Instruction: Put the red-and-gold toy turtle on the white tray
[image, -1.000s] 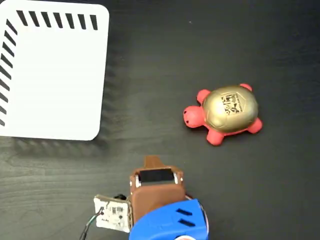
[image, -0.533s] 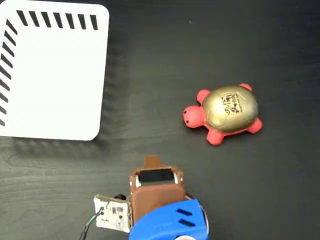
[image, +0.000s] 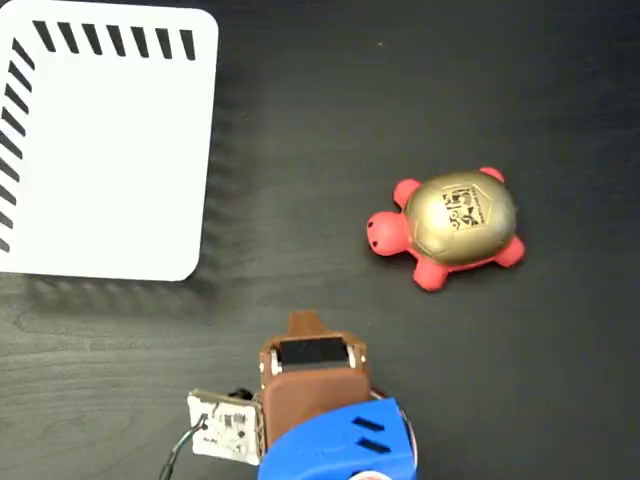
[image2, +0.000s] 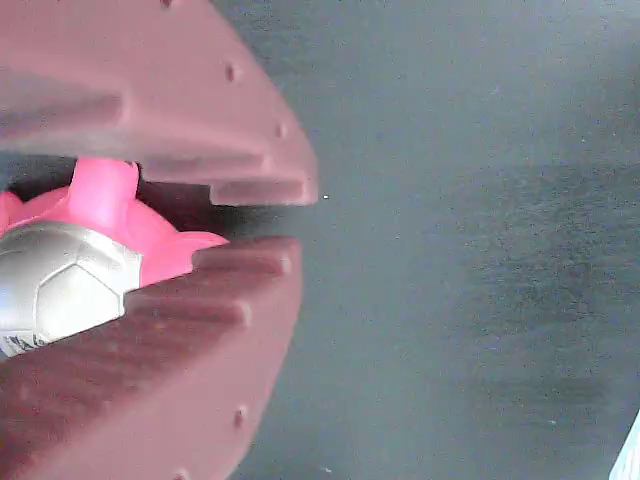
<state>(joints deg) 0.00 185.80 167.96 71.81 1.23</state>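
Fixed view, from above: the dark wood-grain tabletop (image: 300, 120) carries the large square white plastic tray (image: 110, 170) in its upper-left corner as pictured, with dark slanted slots along the tray's top and left edges. The red-and-gold soft toy turtle (image: 447, 228) lies on the bare tabletop toward the right edge, well apart from the tray, its red head turned to the left and the dark printed mark on its gold shell facing up. The brown-and-blue arm (image: 318, 400) enters at the middle of the near edge, and I see it short of the turtle, not touching it.

Wrist view: my tool (image2: 300, 222) shows two maroon ridged fingers (image2: 200, 120) slightly parted and clasping nothing. Through the narrow gap the turtle (image2: 70, 270) appears at the left, pink-toned and blurred, lying behind the fingers. A sliver of the tray (image2: 632, 455) shows at the lower-right corner.
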